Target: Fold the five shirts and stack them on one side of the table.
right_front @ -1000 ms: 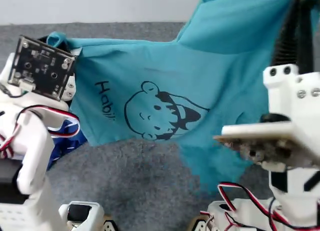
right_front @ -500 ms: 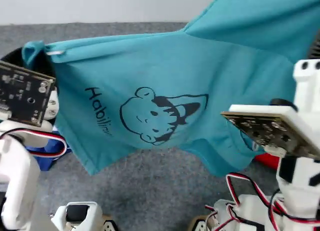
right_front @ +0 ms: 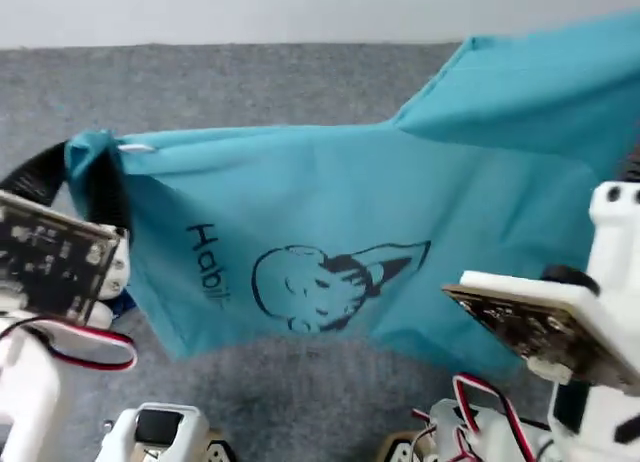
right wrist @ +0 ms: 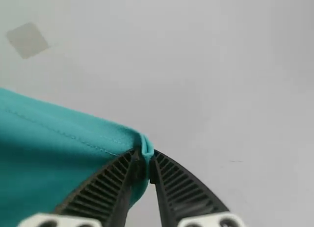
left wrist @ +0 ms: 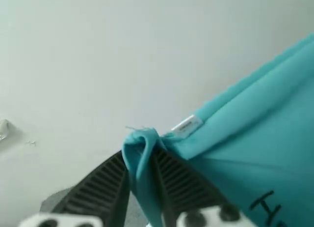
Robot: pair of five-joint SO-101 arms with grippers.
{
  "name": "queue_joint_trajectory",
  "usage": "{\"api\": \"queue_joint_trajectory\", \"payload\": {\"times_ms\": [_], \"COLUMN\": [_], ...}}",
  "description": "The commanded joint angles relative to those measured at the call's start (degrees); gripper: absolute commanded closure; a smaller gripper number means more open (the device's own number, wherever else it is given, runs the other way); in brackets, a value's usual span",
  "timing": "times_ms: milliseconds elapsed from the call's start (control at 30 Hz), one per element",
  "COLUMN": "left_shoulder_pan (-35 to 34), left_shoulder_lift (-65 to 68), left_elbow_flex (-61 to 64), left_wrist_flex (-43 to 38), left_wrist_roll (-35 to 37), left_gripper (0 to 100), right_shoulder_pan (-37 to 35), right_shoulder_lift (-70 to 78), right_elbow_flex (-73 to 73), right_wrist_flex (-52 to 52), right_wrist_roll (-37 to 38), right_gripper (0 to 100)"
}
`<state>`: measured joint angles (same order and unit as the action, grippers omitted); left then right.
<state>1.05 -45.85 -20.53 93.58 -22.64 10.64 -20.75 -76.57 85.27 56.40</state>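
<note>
We hold the teal shirt [right_front: 330, 212] stretched in the air, left gripper [left wrist: 140, 156] clamped on a bunched corner beside the label [left wrist: 186, 125], right gripper [right wrist: 145, 156] nipping only a sliver of hem at its fingertips, which we judge could slip free if pulled tauter.

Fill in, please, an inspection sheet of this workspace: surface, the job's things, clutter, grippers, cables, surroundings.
Surface: grey table.
Job's things: one teal shirt with a cartoon print, held spread above the table.
Clutter: a blue item, mostly hidden behind the left arm; kind unclear.
Grippers: left gripper shut on a shirt corner beside the label; right gripper shut on a hem edge.
Cables: red, white and black wires at both arm bases.
Surroundings: pale wall behind the table.
</note>
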Motion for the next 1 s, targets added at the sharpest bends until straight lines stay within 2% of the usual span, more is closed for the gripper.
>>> {"api": "queue_joint_trajectory", "payload": {"times_ms": [0,200,300,400,700,967], "left_shoulder_pan": [1.58,1.85,1.85,1.85,1.93,1.93], "left_shoulder_lift": [-0.53,-0.62,-0.62,-0.7,-0.7,-0.7], "left_elbow_flex": [4.09,15.52,19.47,19.47,9.01,-5.14], "left_wrist_flex": [0.35,0.35,0.35,0.35,0.35,-0.18], "left_wrist_roll": [-0.53,-0.53,-0.53,-0.53,-0.53,-0.88], "left_gripper": [99,99,99,99,99,99], "right_shoulder_pan": [-3.74,-5.49,-5.58,-5.58,-5.14,-3.38], "right_shoulder_lift": [-0.04,0.04,-0.57,-1.71,-13.49,-20.88], "right_elbow_flex": [3.52,16.18,20.66,20.31,20.31,20.31], "right_wrist_flex": [5.14,13.49,13.76,13.49,6.64,-5.14], "right_wrist_roll": [-0.7,-1.23,-5.27,-5.98,-5.63,-4.57], "right_gripper": [98.8,98.8,98.8,98.8,98.8,98.8]}}
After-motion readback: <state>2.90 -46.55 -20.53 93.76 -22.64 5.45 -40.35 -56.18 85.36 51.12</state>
